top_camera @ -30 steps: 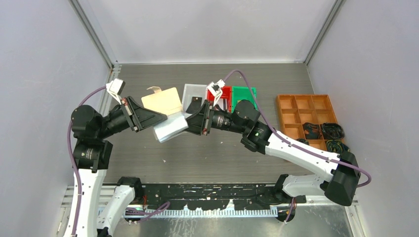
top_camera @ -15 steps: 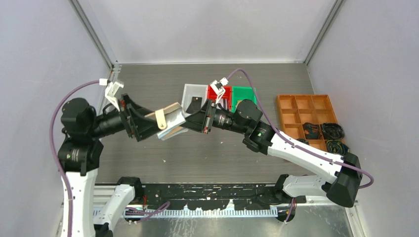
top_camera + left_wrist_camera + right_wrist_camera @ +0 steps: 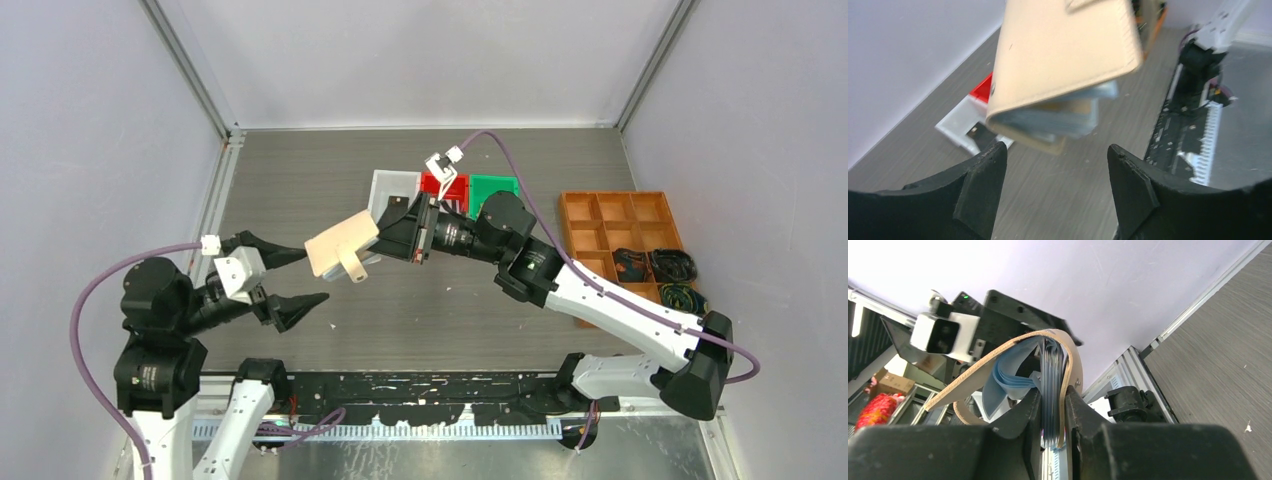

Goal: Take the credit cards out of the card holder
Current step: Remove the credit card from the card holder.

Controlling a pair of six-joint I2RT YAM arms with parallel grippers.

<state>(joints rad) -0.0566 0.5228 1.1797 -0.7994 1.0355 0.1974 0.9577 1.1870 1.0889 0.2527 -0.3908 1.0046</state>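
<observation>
1. Right gripper (image 3: 384, 230) pinched the card holder (image 3: 342, 243) at its right edge, holding it aloft and half folded.
2. Left gripper (image 3: 310, 275) sat near-left of the holder, apart from it, jaws spread and empty.
3. Clear sleeves (image 3: 1063, 112) bulged. The credit cards were probably still inside, but the view was too blurred to confirm.
4. Step: opening the holder. Next, the left jaws needed to catch the loose flap.
</observation>
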